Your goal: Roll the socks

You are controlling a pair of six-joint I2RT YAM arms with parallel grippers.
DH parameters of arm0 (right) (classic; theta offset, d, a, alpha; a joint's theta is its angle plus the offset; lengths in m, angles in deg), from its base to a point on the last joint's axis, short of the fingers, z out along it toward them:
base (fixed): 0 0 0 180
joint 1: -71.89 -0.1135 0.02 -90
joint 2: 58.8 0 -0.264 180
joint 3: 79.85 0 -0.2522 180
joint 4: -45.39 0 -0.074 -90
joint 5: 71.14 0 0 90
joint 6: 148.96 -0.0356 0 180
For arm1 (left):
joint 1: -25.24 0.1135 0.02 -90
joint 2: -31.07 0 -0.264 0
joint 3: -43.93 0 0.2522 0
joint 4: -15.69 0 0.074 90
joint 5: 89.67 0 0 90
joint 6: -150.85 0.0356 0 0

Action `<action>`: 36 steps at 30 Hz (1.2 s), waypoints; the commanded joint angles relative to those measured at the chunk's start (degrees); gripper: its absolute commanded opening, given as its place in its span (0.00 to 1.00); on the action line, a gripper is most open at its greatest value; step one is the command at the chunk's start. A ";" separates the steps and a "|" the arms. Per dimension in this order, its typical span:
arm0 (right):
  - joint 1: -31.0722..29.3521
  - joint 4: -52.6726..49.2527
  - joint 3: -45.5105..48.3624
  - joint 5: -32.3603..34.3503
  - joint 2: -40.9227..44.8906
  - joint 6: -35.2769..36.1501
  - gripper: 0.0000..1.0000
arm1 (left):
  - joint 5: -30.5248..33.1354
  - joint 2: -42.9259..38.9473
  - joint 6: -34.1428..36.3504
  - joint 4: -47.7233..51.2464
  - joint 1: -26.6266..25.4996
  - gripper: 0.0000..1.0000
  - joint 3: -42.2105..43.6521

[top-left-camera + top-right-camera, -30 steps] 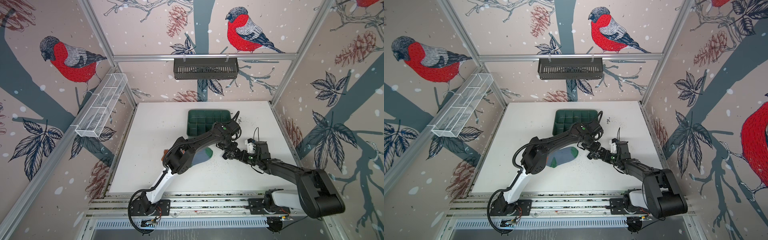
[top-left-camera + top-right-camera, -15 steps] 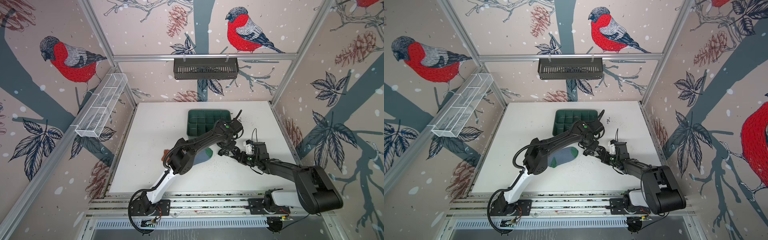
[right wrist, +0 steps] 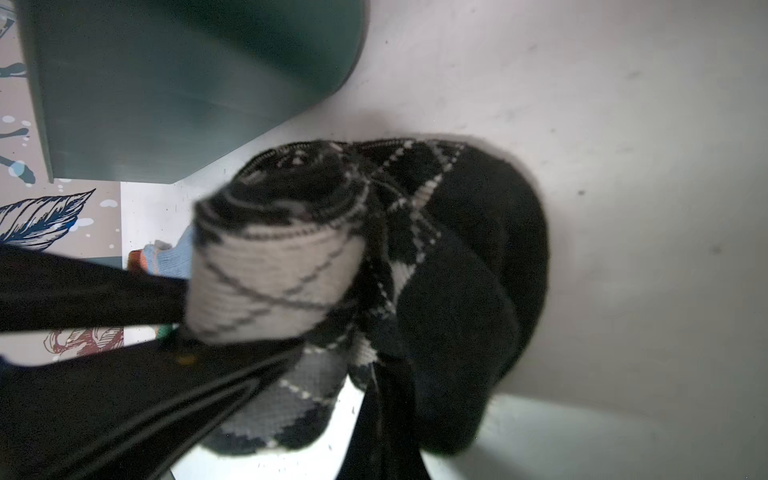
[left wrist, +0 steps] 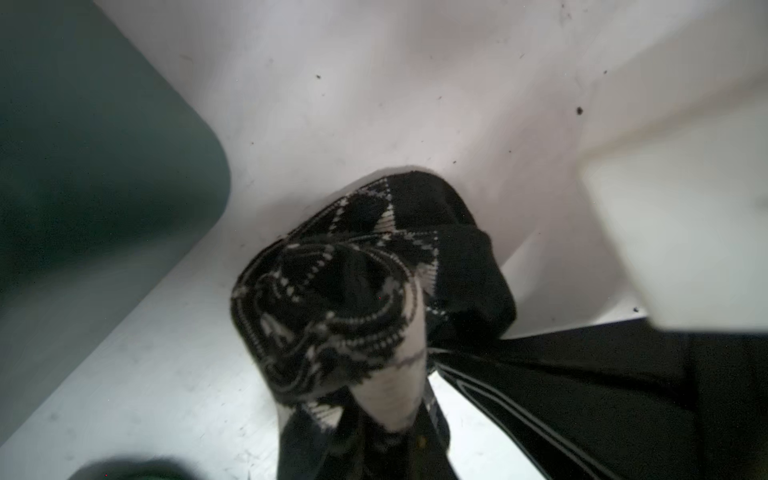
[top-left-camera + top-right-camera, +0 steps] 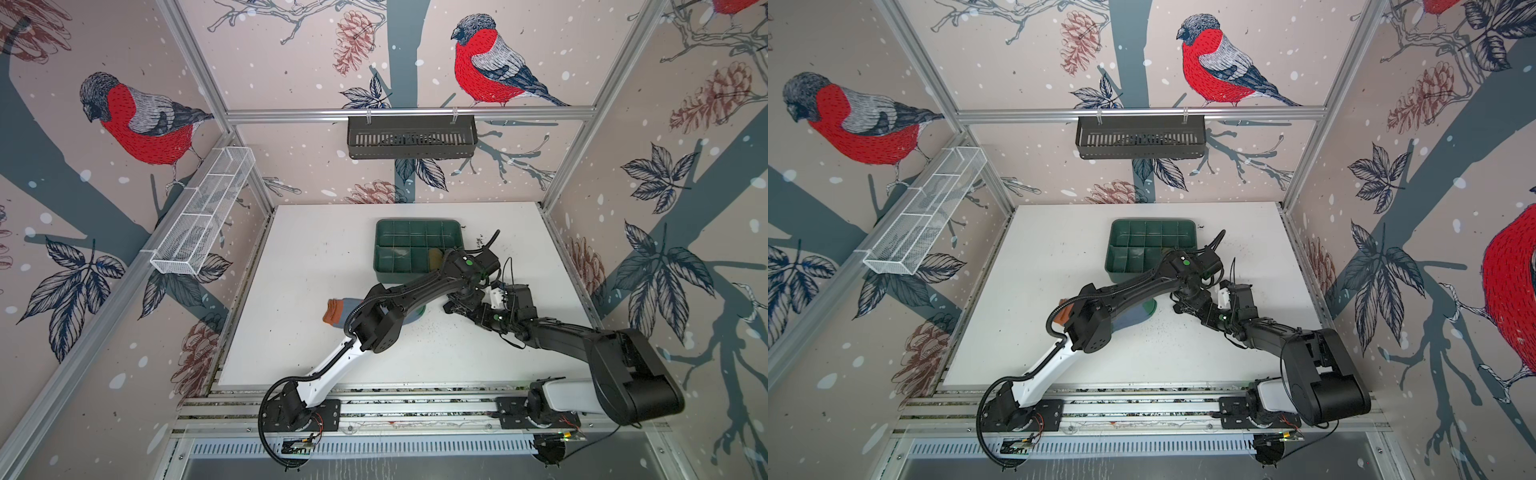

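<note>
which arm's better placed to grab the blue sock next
Left, probably: the blue sock lies under the left arm, on its side of the table. The right end effector is shut on the argyle sock, farther from it.

Green divided tray (image 5: 400,235) at back of bench (image 5: 316,257), olive rolled sock (image 5: 435,258) inside; white wire basket (image 5: 203,218) on left wall, dark basket (image 5: 411,137) on rear rail.
</note>
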 commanded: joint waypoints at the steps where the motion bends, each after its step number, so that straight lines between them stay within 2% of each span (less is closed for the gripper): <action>1: -0.16 0.57 0.19 -0.53 0.52 -0.42 0.05 | -6.27 -0.18 0.41 -2.72 0.22 0.23 2.79; 9: 0.02 0.22 0.37 -0.60 1.38 -0.37 0.07 | -12.78 -1.78 0.21 -8.83 1.92 0.28 7.90; 14: 0.36 -0.26 0.54 -1.44 2.84 -0.37 0.25 | -17.46 -4.45 -0.41 -14.91 3.34 0.28 14.29; 18: 1.60 -2.72 0.59 -1.92 7.78 -0.11 0.29 | -18.67 -5.87 -0.67 -17.21 3.92 0.28 17.76; 27: 7.40 -7.91 -0.15 -2.85 15.62 -0.05 0.25 | -21.33 -9.06 -1.28 -22.21 4.97 0.29 24.28; 33: 8.54 -3.22 -1.06 -5.44 11.91 -2.07 0.13 | -23.61 -10.89 -2.09 -26.44 5.75 0.28 28.43; 36: 8.59 -0.47 -1.45 -6.86 9.46 -3.05 0.11 | -23.84 -10.95 -2.08 -26.75 5.77 0.28 28.77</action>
